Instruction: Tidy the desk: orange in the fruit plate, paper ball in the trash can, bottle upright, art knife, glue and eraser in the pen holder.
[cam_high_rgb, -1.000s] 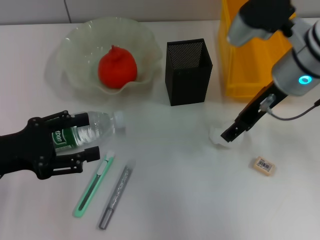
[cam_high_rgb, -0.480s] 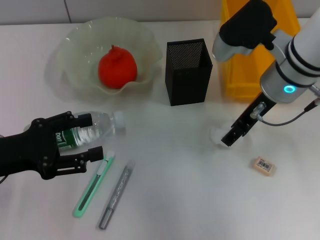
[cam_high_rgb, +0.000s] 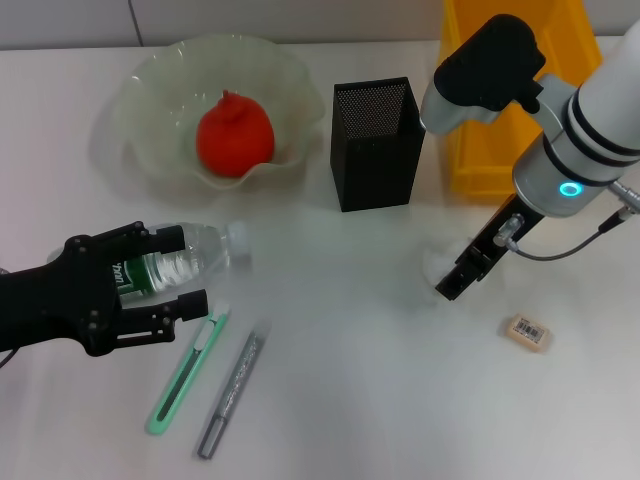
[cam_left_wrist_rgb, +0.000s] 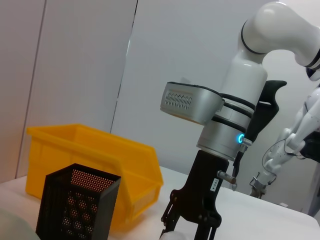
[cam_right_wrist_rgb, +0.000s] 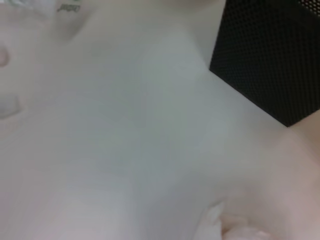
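Paper ball (cam_high_rgb: 436, 266) touches right tool (cam_high_rgb: 452, 281) tip.

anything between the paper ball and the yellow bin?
Nothing visible. The paper ball lies on the desk at the right end effector, with open desk up to the yellow bin behind it. The pen holder stands off to the robot's left of that path.

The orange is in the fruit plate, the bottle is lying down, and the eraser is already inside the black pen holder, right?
Not quite. The orange is in the fruit plate and the bottle lies on its side at the left gripper, but the head view shows the eraser still on the desk, near the right gripper, not in the pen holder.
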